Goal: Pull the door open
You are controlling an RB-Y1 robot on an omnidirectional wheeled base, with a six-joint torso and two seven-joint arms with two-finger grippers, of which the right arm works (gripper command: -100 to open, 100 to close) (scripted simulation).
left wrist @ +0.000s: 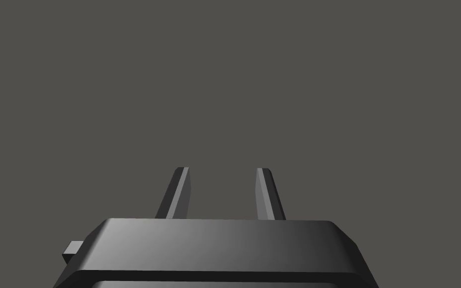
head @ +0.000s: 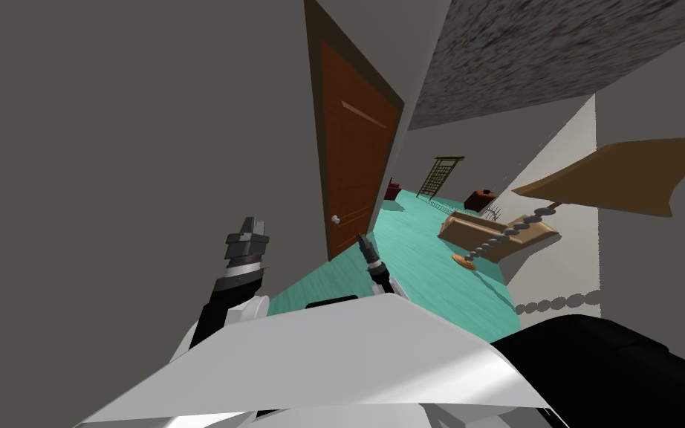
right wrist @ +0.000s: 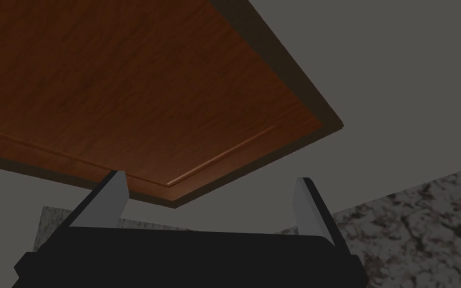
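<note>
Here is the brown door (head: 356, 148), set in the grey wall (head: 111, 148) on the left of the corridor. Its small pale knob (head: 336, 219) sits low on the near edge. From the head view the panel looks about flush with the wall, so I judge the pull not yet begun, though I cannot tell for sure whether it is cracked open.

The right claw (head: 363, 240) hangs low in front of the door, just right of the knob and a little below it. It is not on the knob. Its wrist view looks up along the wood face, fingers (right wrist: 112, 192) spread wide with nothing between them.

The left claw (head: 252, 227) is raised further left, facing bare grey wall. Its fingers stand apart with a narrower gap and grip nothing.

So the approach looks about done, and the real work remains:
- bring the right claw across to the knob
- clamp on it
- swing the door out over the teal floor (head: 423, 253)
</note>
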